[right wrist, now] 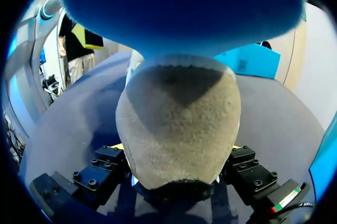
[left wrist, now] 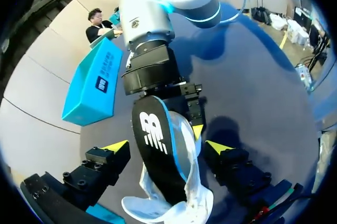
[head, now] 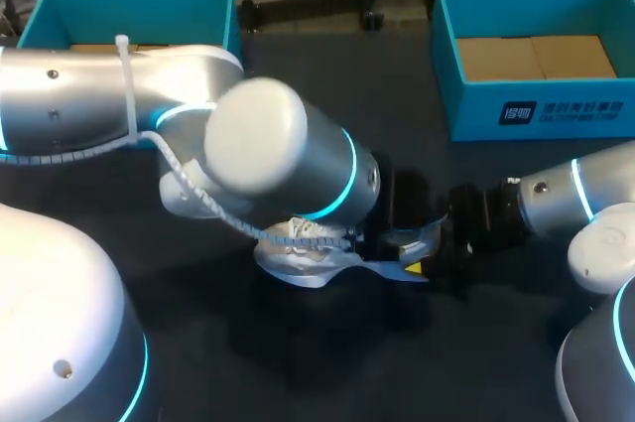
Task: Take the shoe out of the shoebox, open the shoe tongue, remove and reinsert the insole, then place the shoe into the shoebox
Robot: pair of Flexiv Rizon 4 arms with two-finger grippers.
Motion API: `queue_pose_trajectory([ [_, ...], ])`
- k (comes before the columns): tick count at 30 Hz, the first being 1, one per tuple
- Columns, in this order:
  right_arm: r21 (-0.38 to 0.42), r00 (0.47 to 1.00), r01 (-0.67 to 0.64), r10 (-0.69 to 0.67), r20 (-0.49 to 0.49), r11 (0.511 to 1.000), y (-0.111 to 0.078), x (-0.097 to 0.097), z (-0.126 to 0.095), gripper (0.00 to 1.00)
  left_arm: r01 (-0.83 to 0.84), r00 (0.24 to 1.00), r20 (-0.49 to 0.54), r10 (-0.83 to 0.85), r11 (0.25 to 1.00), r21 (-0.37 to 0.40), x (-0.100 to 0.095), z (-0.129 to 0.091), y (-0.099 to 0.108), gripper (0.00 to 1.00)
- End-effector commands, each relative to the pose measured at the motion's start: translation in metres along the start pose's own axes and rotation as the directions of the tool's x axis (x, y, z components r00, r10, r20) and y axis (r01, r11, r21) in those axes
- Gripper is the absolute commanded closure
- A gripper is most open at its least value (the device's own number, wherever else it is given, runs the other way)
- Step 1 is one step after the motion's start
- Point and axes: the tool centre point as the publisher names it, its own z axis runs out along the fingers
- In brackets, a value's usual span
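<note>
Head view: the white shoe [head: 298, 255] lies on the dark table [head: 298, 372] under the left arm [head: 278, 159], outside both teal shoeboxes [head: 536, 109]. The right gripper [head: 425, 261] is just beside it.

Left wrist view: the left gripper [left wrist: 167, 148] stands wide apart and holds nothing. The black insole [left wrist: 158, 150] rises out of the shoe between its fingers.

Right wrist view: the right gripper is clamped on the insole's end, with the grey underside facing the camera.

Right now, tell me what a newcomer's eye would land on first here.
The black insole standing up out of the white shoe at the middle of the table, gripped by the right gripper. Next, the left gripper open astride the shoe, then the left shoebox and right shoebox, turquoise, at its far side.
</note>
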Motion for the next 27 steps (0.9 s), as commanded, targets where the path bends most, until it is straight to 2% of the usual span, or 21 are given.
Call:
queue_pose_trajectory([
  [1, 0.004, 1.000, 0.000, 0.000, 0.001, 1.000, 0.001, 0.001, 0.000, 1.00, -0.001, 0.996, 0.091, 0.003, 1.000, -0.027, 0.008, 0.000, -0.004, 0.13],
  [4, 0.004, 1.000, 0.000, 0.000, 0.001, 1.000, 0.001, 0.001, 0.000, 1.00, 0.007, 0.988, 0.154, -0.002, 0.999, -0.031, 0.008, 0.003, -0.003, 0.14],
  [10, 0.004, 1.000, 0.000, 0.000, 0.001, 1.000, 0.001, 0.001, 0.000, 1.00, 0.028, 0.984, 0.175, -0.022, 0.999, -0.031, 0.003, 0.000, 0.001, 0.15],
  [13, 0.004, 1.000, 0.000, 0.000, 0.001, 1.000, 0.001, 0.001, 0.000, 1.00, 0.038, 0.989, 0.147, -0.035, 0.999, -0.015, 0.001, 0.003, 0.003, 0.16],
  [14, 0.004, 1.000, 0.000, 0.000, 0.001, 1.000, 0.001, 0.001, 0.000, 1.00, 0.044, 0.988, 0.146, -0.040, 0.999, -0.021, 0.000, 0.005, 0.004, 0.35],
  [15, 0.004, 1.000, 0.000, 0.000, 0.001, 1.000, 0.001, 0.001, 0.000, 1.00, 0.052, 0.991, 0.124, -0.049, 0.999, -0.016, -0.001, 0.008, 0.004, 0.33],
  [16, 0.004, 1.000, 0.000, 0.000, 0.001, 1.000, 0.001, 0.001, 0.000, 1.00, 0.056, 0.992, 0.112, -0.054, 0.998, -0.014, -0.001, 0.009, 0.004, 0.38],
  [17, 0.004, 1.000, 0.000, 0.000, 0.001, 1.000, 0.001, 0.001, 0.000, 1.00, 0.057, 0.992, 0.115, -0.055, 0.998, -0.012, -0.001, 0.009, 0.004, 0.51],
  [18, 0.004, 1.000, 0.000, 0.000, 0.001, 1.000, 0.001, 0.001, 0.000, 1.00, 0.056, 0.993, 0.108, -0.054, 0.998, -0.012, -0.001, 0.010, 0.003, 0.54],
  [20, 0.004, 1.000, 0.000, 0.000, 0.001, 1.000, 0.001, 0.001, 0.000, 1.00, 0.056, 0.993, 0.105, -0.055, 0.998, -0.013, -0.001, 0.012, 0.003, 0.71],
  [24, 0.004, 1.000, 0.000, 0.000, 0.001, 1.000, 0.001, 0.001, 0.000, 1.00, 0.065, 0.995, 0.073, -0.063, 0.998, -0.026, -0.002, 0.018, 0.007, 0.78],
  [27, 0.004, 1.000, 0.000, 0.000, 0.001, 1.000, 0.001, 0.001, 0.000, 1.00, 0.069, 0.996, 0.055, -0.067, 0.997, -0.028, 0.000, 0.019, 0.009, 0.90],
])
